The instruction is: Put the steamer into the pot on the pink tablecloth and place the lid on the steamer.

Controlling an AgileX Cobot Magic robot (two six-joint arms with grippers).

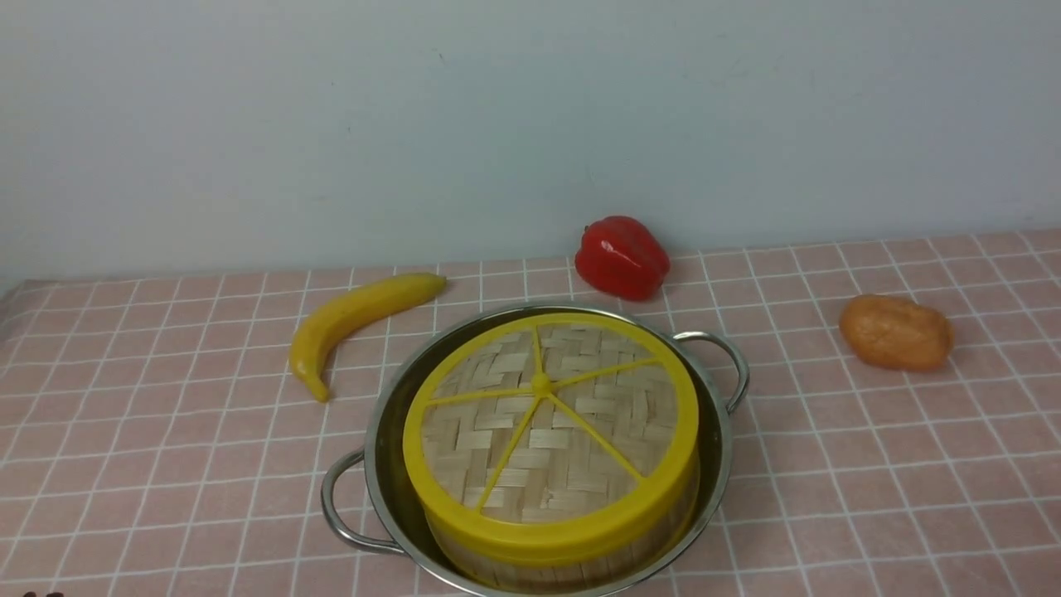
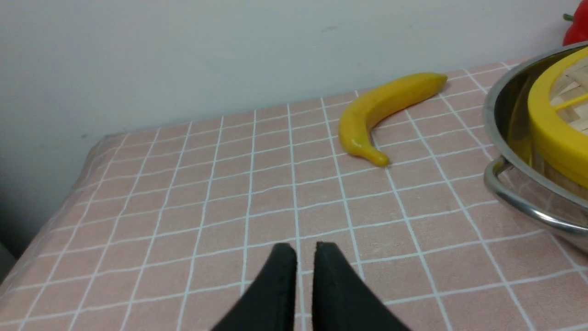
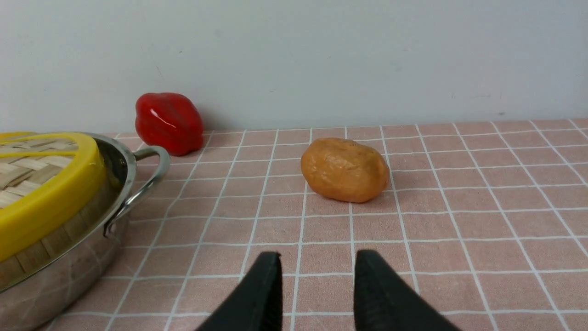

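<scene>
The shiny pot [image 1: 375, 439] stands on the pink tablecloth [image 1: 166, 431] near the front middle. Inside it sits the steamer [image 1: 497, 568], of which only the pale wooden wall shows under the lid [image 1: 547, 423]. The woven, yellow-rimmed lid lies flat on top of the steamer. Neither gripper appears in the front view. My left gripper [image 2: 305, 248] hovers over bare cloth to the left of the pot [image 2: 505, 105], its fingers parted by a narrow gap with nothing between. My right gripper [image 3: 317, 257] is open and empty over cloth to the right of the pot [image 3: 124, 170].
A yellow banana [image 1: 348, 319] lies behind and left of the pot. A red pepper [image 1: 622, 257] sits by the back wall. An orange-brown potato-like lump [image 1: 895, 332] lies at the right. The cloth's left edge drops off beyond the banana.
</scene>
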